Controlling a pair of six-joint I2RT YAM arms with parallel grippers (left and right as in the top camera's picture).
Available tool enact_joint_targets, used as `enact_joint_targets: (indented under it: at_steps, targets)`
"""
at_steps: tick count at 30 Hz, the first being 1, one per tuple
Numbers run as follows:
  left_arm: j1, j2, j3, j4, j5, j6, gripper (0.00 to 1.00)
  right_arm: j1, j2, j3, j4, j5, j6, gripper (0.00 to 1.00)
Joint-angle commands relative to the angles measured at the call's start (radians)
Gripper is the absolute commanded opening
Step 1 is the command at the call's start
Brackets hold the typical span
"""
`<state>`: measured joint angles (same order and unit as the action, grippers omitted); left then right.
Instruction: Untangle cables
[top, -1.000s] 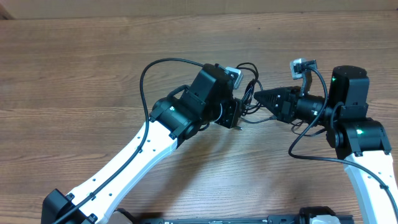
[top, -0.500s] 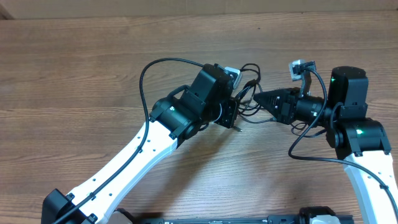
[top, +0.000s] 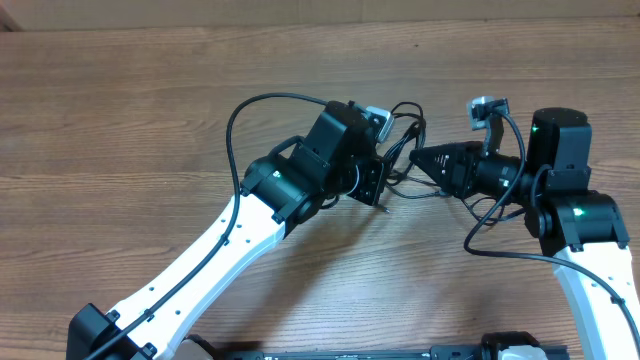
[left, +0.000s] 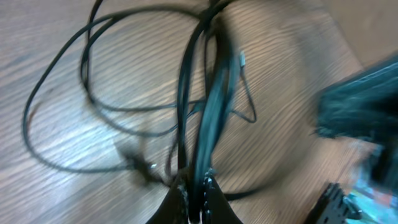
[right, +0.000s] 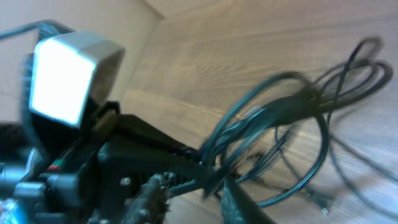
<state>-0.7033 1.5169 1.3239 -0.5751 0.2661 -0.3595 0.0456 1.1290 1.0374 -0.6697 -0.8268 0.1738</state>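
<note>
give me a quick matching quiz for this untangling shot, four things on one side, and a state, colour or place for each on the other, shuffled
1 left gripper
2 right gripper
3 cables
4 table

a brown wood
b black loops in a tangle
c shut on the cables
d jaws slightly parted, tip at the tangle

Pairs: 1-c, 2-d, 3-b, 4-a
</note>
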Motion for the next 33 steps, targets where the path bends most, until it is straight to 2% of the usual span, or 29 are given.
enact_joint_targets:
  at_steps: [1,3,9,15,18,21,24,26,31,33]
  targets:
    - [0.011,-0.026,0.016,0.061,0.087,0.023,0.04,-0.002,-0.006,0.003,-0.010,0.023,0.000,0.46]
    - [0.011,-0.027,0.016,0.084,0.091,0.023,0.04,-0.002,-0.006,0.003,-0.021,0.023,0.000,0.48]
    - [0.011,-0.027,0.016,0.101,0.091,0.023,0.04,-0.002,-0.006,0.003,-0.056,0.026,-0.026,0.46]
    - [0.011,-0.027,0.016,0.121,0.143,0.019,0.04,-0.002,-0.006,0.003,-0.058,0.051,-0.025,0.33]
    - [0.011,-0.027,0.016,0.138,0.177,0.018,0.04,-0.002,-0.006,0.003,-0.058,0.079,-0.013,0.34]
    - [0.011,-0.027,0.016,0.144,0.180,0.015,0.04,-0.002,-0.003,0.003,-0.056,0.088,0.014,0.40]
    - [0.009,-0.027,0.016,0.146,0.185,-0.008,0.04,-0.002,0.011,0.003,-0.050,0.129,0.040,0.40]
    - [0.009,-0.027,0.016,0.161,0.243,-0.007,0.04,-0.002,0.038,0.003,-0.040,0.134,0.041,0.40]
    - [0.010,-0.027,0.016,0.172,0.264,-0.007,0.04,-0.002,0.112,0.003,-0.024,0.135,0.043,0.29]
    - [0.010,-0.027,0.016,0.173,0.271,-0.007,0.04,-0.002,0.132,0.003,-0.020,0.134,0.043,0.27]
